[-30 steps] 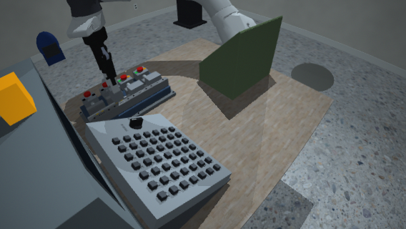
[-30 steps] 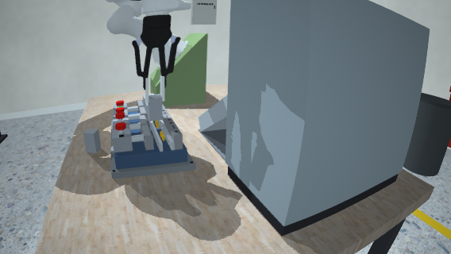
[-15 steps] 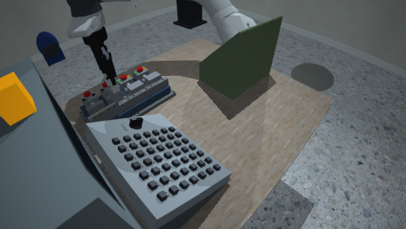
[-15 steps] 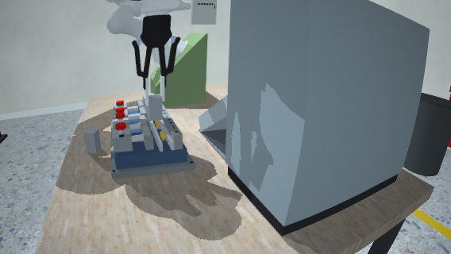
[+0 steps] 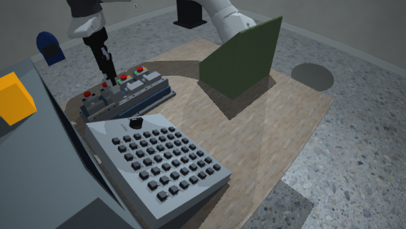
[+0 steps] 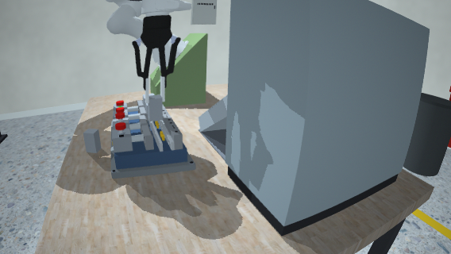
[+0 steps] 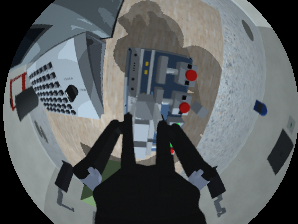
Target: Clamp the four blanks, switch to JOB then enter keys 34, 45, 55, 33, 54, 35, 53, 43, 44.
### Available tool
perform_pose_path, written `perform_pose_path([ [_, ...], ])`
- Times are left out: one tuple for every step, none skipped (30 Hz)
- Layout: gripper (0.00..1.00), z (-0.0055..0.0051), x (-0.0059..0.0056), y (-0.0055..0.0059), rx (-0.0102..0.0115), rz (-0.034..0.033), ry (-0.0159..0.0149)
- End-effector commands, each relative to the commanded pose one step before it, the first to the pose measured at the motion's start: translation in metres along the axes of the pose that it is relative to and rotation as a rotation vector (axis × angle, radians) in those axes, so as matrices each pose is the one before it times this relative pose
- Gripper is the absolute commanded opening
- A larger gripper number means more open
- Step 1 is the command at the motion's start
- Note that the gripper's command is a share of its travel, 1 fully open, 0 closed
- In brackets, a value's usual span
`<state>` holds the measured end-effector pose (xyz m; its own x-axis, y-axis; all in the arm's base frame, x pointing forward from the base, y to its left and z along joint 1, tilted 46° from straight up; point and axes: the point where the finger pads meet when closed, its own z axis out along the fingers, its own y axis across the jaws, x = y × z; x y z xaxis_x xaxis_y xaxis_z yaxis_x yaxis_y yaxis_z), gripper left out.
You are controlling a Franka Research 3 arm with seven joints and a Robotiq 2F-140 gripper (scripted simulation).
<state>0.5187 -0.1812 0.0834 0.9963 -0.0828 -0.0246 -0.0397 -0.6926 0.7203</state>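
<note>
- the four-blank vise fixture (image 5: 146,98) (image 6: 151,156) (image 7: 159,80) sits toward the table's left edge in the exterior view; the sloped key panel (image 5: 104,137) (image 7: 89,102) is beside it, next to the cabinet (image 5: 21,157) (image 6: 341,99).
- the tool (image 5: 114,84) (image 6: 155,100) (image 7: 144,108) is partly closed, its fingers kept apart by a grey blank (image 5: 115,94) (image 6: 155,108) (image 7: 145,106), which stands upright at the second station from the exterior camera; i cannot tell whether it touches the rails.
- the nearest station lies bare, its yellow marks showing; the two farther ones carry blanks, with green glints by their valves, though green alone does not prove a good seat.
- a spare blank (image 6: 92,140) (image 7: 199,109) stands between the fixture and the table's left edge in the exterior view.
- the step in hand looks like loading the third blank.
- next, it likely needs settling mid-rails, then release and a push on that station's red-knobbed valve (image 5: 105,84) (image 6: 120,115) (image 7: 184,107).
- the spare should follow, before the black selector (image 5: 136,122) (image 7: 72,93) goes to job.
</note>
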Motion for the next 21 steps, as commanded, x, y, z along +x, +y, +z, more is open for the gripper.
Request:
perform_pose_path([
  [0.0,0.00126,0.001,-0.00028,0.00013,0.00037,0.00457],
  [0.0,0.00047,0.0,0.0,0.0,-0.00015,0.0],
  [0.0,0.0005,0.0,0.0,0.0,-0.00015,0.0],
  [0.0,0.00051,0.00001,0.0,0.0,-0.00004,0.0],
  [0.0,0.00052,0.00001,0.0,0.0,0.0,0.0],
  [0.0,0.00053,0.00001,0.0,0.0,0.0,0.0],
  [0.0,0.0,0.0,0.0,0.0,0.0,0.0],
  [0.0,0.0,0.0,0.0,0.0,0.0,0.0],
  [0.0,0.00053,0.00001,0.0,0.0,0.0,0.0],
  [0.0,0.00054,0.00001,0.0,0.0,0.0,0.0],
  [0.0,0.00053,0.0,0.0,0.0,0.0,0.0],
  [0.0,0.00053,0.0,0.0,0.0,0.0,0.0],
  [0.0,0.00052,0.0,0.0,0.0,0.0,0.0],
  [0.0,0.0005,0.00001,0.0,0.0,0.0,0.0],
  [0.0,0.00048,0.00001,0.0,0.0,0.0,0.0],
  [0.0,0.00046,0.00001,0.0,0.0,0.0,0.0],
  [0.0,0.00043,0.00001,0.0,0.0,0.0,0.0],
  [0.0,0.0004,0.0,0.0,0.0,0.0,0.0],
  [0.0,0.00037,0.0,0.0,0.0,0.0,0.0],
  [0.0,0.00034,0.0,0.0,0.0,0.0,0.0],
  [0.0,0.00031,0.0,0.0,0.0,0.0,0.0],
])
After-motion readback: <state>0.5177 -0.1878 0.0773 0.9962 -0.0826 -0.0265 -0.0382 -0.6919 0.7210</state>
